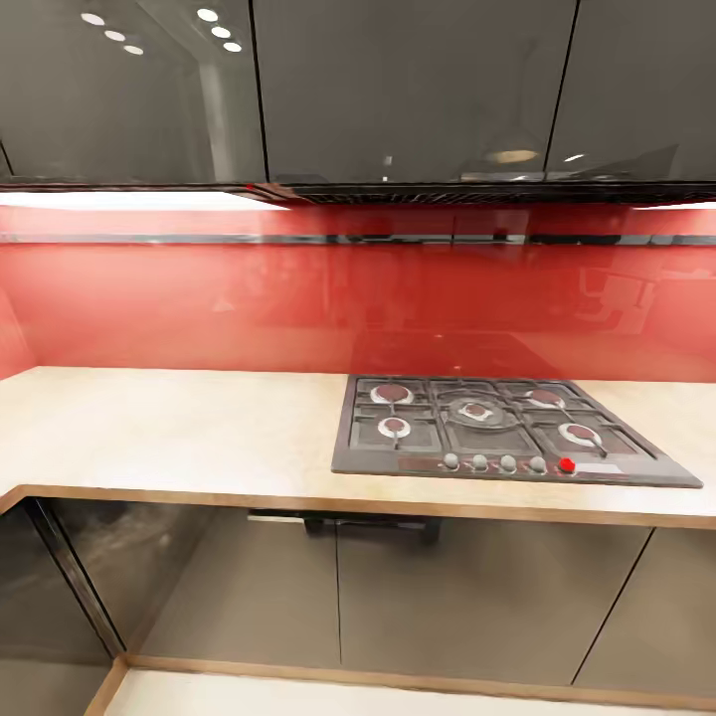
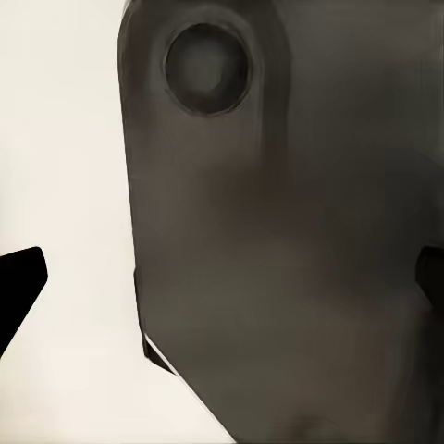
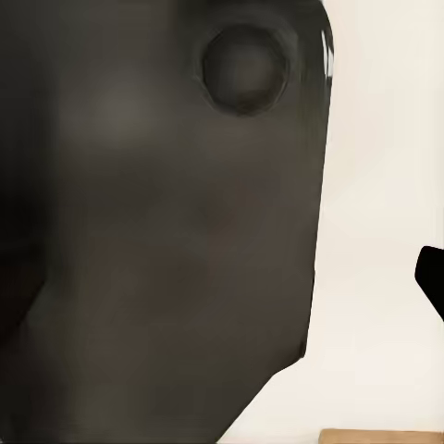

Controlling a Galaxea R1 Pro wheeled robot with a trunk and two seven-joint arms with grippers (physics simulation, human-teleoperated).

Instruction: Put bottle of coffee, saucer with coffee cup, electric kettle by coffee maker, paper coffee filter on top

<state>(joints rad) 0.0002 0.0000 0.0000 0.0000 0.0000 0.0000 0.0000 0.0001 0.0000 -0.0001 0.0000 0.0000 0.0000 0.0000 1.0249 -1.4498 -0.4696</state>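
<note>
The kitchen countertop (image 1: 179, 438) runs across the head view, light tan above dark grey cabinet fronts (image 1: 447, 597). Nothing stands on the stretch in view. The coffee maker, bottle of coffee, paper coffee filter, saucer, coffee cup, electric kettle and kitchen shelf are out of view. In the left wrist view my left gripper (image 2: 222, 282) is open, its black fingertips (image 2: 18, 287) at the two side edges with nothing between them. My right gripper (image 3: 222, 287) looks open too: one black fingertip (image 3: 430, 282) sits at the picture's edge, the other is lost against a dark surface.
A black gas hob (image 1: 497, 428) with several burners and a red knob is set into the worktop at the right. Behind it rises a glossy red backsplash (image 1: 298, 298) under dark upper cabinets (image 1: 398, 89). The worktop turns a corner at the left. A dark grey robot panel (image 2: 277, 231) lies close before both wrist cameras.
</note>
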